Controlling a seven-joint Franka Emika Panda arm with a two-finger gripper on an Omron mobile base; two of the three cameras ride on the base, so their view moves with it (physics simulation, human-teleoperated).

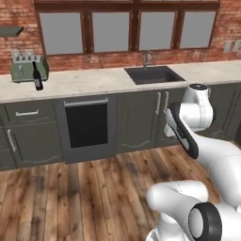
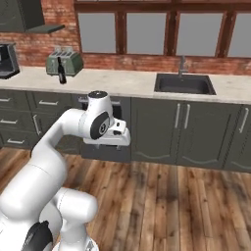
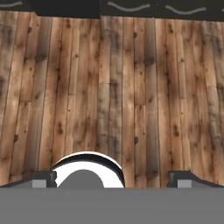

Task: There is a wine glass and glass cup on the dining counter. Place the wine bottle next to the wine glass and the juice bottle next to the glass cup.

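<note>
Wine bottle (image 1: 37, 76) upright on the wall counter (image 1: 94, 81), just in front of the green toaster (image 1: 28, 66), well apart from the gripper (image 3: 113, 178), whose fingers (image 3: 41, 179) sit wide apart over bare wooden floor (image 3: 131, 87). Likely glass: rigid, smooth, breakable, bottom-heavy; best taken around the wide body below the neck. Label too small to read.

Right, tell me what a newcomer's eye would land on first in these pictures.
First the white arm, folded up in the foreground over the wooden floor, its gripper open and pointing down at the planks. Next the wine bottle, standing upright on the wall counter just in front of the green toaster. Then the dark sink under the windows.
</note>
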